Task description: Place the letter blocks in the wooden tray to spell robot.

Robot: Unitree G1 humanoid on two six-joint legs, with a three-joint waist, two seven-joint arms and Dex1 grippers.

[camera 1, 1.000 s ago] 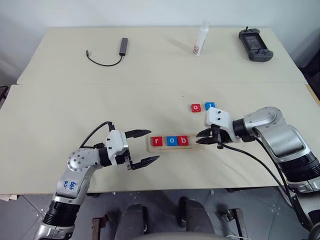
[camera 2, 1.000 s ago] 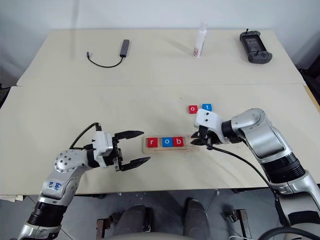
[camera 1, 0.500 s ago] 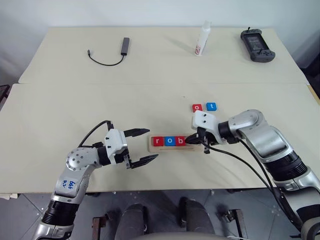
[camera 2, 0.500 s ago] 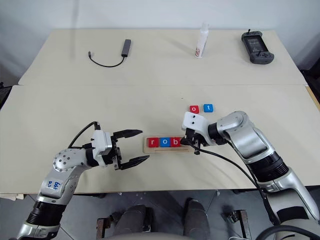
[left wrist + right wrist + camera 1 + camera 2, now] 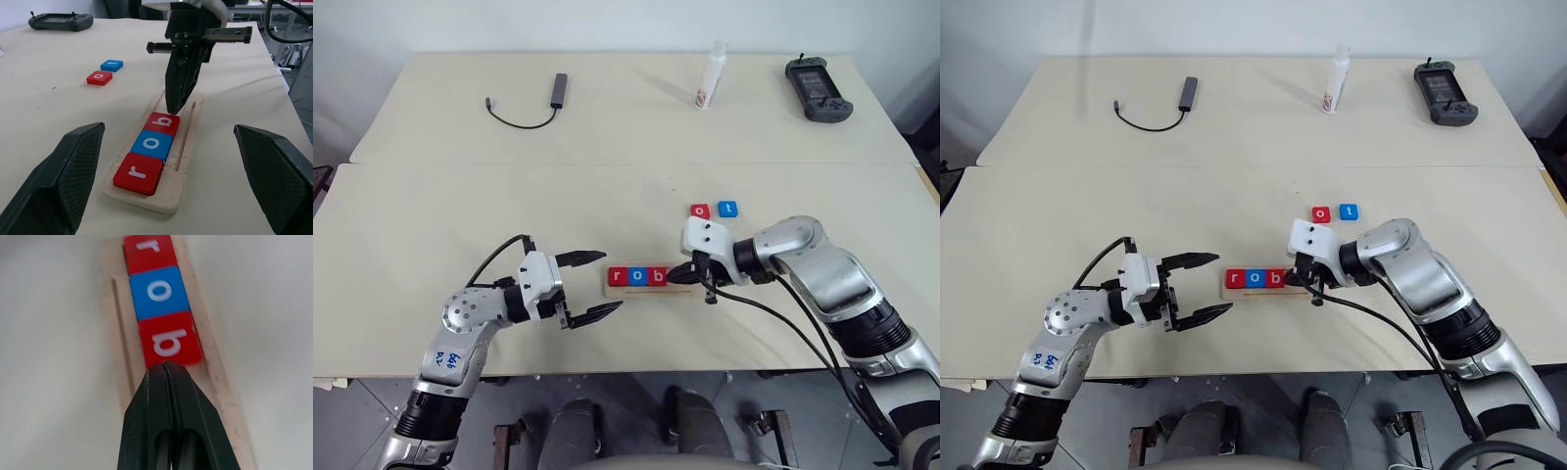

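The wooden tray (image 5: 649, 279) lies on the table (image 5: 509, 206) with three letter blocks seated at its left end: red r (image 5: 139, 171), blue o (image 5: 152, 144) and red b (image 5: 163, 122). The right hand (image 5: 164, 366), fingers pressed together and holding nothing, rests its tip at the b block's edge. The left hand (image 5: 603, 284) hovers spread wide beside the tray's left end (empty), while a red o (image 5: 700, 211) and blue t (image 5: 727, 208) sit loose behind the tray.

Head views look down over the table (image 5: 460, 196); both wrist views, close and low, share the wooden tray (image 5: 188, 127).
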